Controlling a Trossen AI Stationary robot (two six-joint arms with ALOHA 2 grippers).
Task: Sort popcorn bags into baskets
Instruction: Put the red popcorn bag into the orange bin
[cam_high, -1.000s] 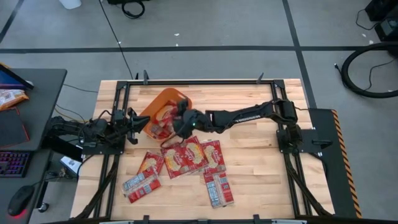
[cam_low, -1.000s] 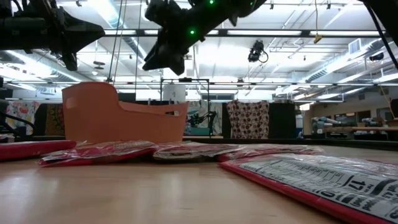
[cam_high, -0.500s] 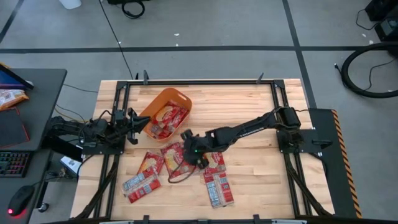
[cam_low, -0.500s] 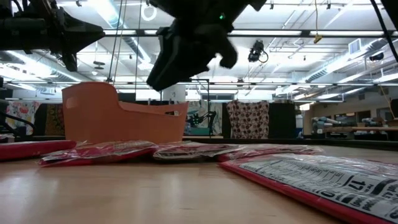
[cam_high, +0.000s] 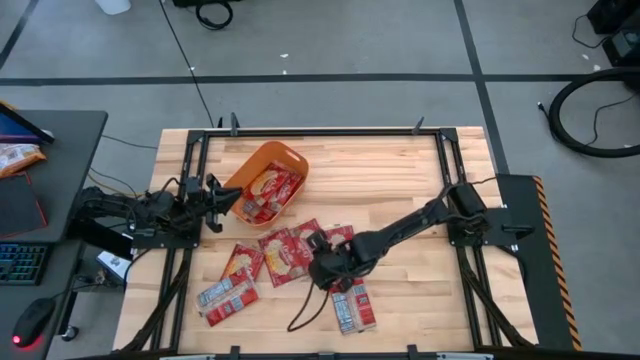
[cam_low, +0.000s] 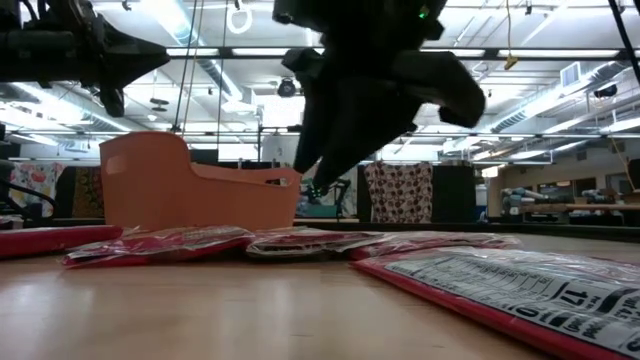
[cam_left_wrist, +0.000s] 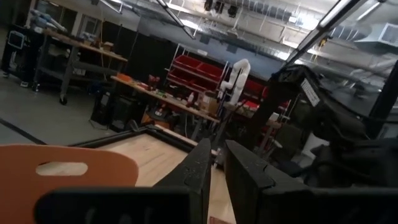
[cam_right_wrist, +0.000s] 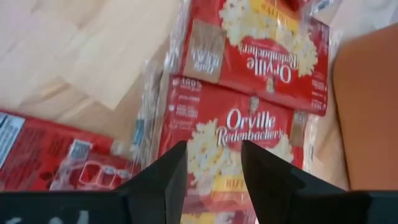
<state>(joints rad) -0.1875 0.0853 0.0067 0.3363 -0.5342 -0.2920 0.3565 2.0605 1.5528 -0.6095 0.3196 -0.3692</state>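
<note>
Worktop (cam_high: 400, 170): wood, far side hidden in low view
Basket (cam_high: 268, 163): orange, back-left, holding some bags
Popcorn bags (cam_high: 285, 255): loose cluster mid-worktop, partly covered by right arm
Right end effector (cam_right_wrist: 213, 163): fingers apart, empty, hovering above bags
Left end effector (cam_left_wrist: 216, 168): fingers nearly together, empty, beside basket

I count one orange basket (cam_high: 296, 155), just ahead of my left gripper (cam_high: 225, 197). Inside it are at least two red popcorn bags (cam_high: 265, 184). At least five more bags lie loose on the table (cam_high: 400, 170), beneath and around my right gripper (cam_high: 322, 264). They overlap, so I cannot give an exact total. I have two grippers.
</note>
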